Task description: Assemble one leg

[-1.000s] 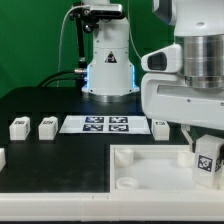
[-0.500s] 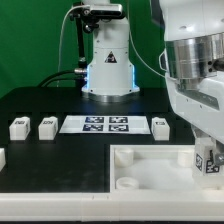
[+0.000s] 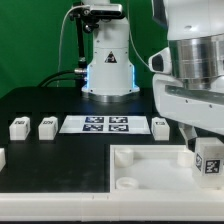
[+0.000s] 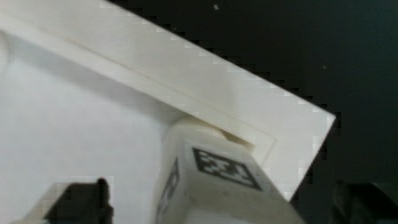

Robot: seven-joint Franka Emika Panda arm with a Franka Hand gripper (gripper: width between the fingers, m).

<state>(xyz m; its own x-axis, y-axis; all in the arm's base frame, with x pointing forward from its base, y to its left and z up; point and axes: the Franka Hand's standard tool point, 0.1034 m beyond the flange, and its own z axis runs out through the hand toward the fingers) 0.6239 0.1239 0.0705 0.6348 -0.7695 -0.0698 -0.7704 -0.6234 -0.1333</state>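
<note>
On the black table (image 3: 60, 160), a leg (image 3: 209, 158) stands upright at the panel's (image 3: 150, 172) corner under the tool (image 3: 205, 140). Its grip cannot be told; whether the leg is seated is unclear. Spare legs (image 3: 18, 127) wait well apart.

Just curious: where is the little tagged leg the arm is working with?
In the exterior view, the leg stands at the far right, under the pincer, at the white panel's right corner.

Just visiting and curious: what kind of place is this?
Probably a robotics lab test bench: a green backdrop, a marker board on a black table, and a robot arm over a leg.
</note>
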